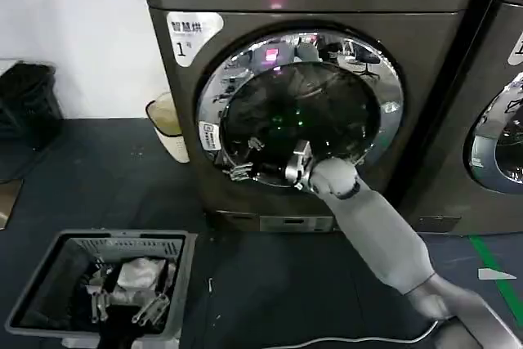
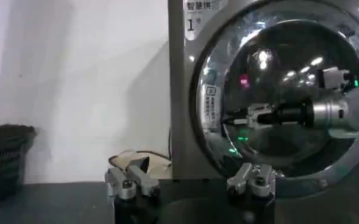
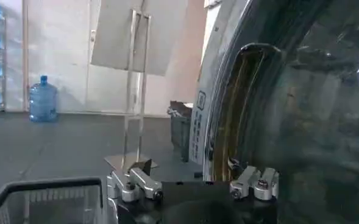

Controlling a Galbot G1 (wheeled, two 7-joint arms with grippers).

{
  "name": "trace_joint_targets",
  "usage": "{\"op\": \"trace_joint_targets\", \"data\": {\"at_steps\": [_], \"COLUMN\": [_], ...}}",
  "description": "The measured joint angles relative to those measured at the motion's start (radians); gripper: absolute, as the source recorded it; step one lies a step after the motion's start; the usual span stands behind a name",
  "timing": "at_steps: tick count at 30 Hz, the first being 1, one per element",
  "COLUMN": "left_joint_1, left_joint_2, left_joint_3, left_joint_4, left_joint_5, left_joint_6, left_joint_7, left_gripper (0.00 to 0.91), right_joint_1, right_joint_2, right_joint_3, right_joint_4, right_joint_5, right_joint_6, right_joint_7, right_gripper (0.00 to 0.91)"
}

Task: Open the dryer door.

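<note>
The dryer door sits closed in the front of the dark grey machine marked "1". The right hand is at the door's lower chrome ring, fingers open by the rim. The left hand hangs open, low, left of the machine near the laundry basket

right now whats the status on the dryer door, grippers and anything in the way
Right gripper open, at the lower left chrome ring of the dryer door. Left gripper open, hanging low off to the machine's left. Door looks shut. Laundry basket on the floor, clear of it.
</note>
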Motion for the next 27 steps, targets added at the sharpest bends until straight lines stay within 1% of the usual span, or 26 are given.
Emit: {"op": "trace_joint_targets", "data": {"at_steps": [4,8,11,14,16,19,20,22,24,27], "left_joint_1": [0.004,0.004,-0.002,-0.015,-0.028,-0.05,-0.057,-0.079,-0.104,-0.142], "left_joint_2": [-0.001,0.003,0.016,0.035,0.05,0.085,0.099,0.135,0.179,0.242], "left_joint_3": [0.0,-0.006,-0.021,-0.048,-0.075,-0.125,-0.142,-0.183,-0.22,-0.248], "left_joint_4": [-0.014,-0.016,-0.026,-0.031,-0.032,-0.019,-0.013,0.005,0.035,0.083], "left_joint_5": [-0.007,-0.011,-0.025,-0.076,-0.105,-0.19,-0.214,-0.266,-0.311,-0.365], "left_joint_6": [0.007,0.01,0.048,0.065,0.086,0.151,0.154,0.148,0.14,0.118], "left_joint_7": [-0.003,-0.003,0.031,0.081,0.107,0.15,0.156,0.153,0.143,0.121], "left_gripper": [0.907,0.907,0.907,0.907,0.907,0.907,0.907,0.907,0.907,0.907], "right_joint_1": [0.007,0.003,-0.012,-0.033,-0.049,-0.074,-0.084,-0.105,-0.125,-0.153], "right_joint_2": [0.014,0.003,-0.017,-0.05,-0.071,-0.1,-0.11,-0.131,-0.149,-0.171], "right_joint_3": [-0.01,-0.005,0.009,0.025,0.039,0.065,0.074,0.092,0.108,0.127], "right_joint_4": [-0.01,0.005,0.028,0.068,0.093,0.128,0.141,0.169,0.193,0.227], "right_joint_5": [0.002,0.015,0.022,0.031,0.014,0.017,0.021,0.026,0.049,0.065], "right_joint_6": [0.001,-0.005,-0.009,-0.012,-0.005,-0.007,-0.009,-0.007,-0.006,-0.01], "right_joint_7": [-0.007,-0.044,-0.11,-0.189,-0.251,-0.33,-0.355,-0.407,-0.467,-0.55], "right_gripper": [0.907,0.907,0.907,0.907,0.907,0.907,0.907,0.907,0.907,0.907]}}
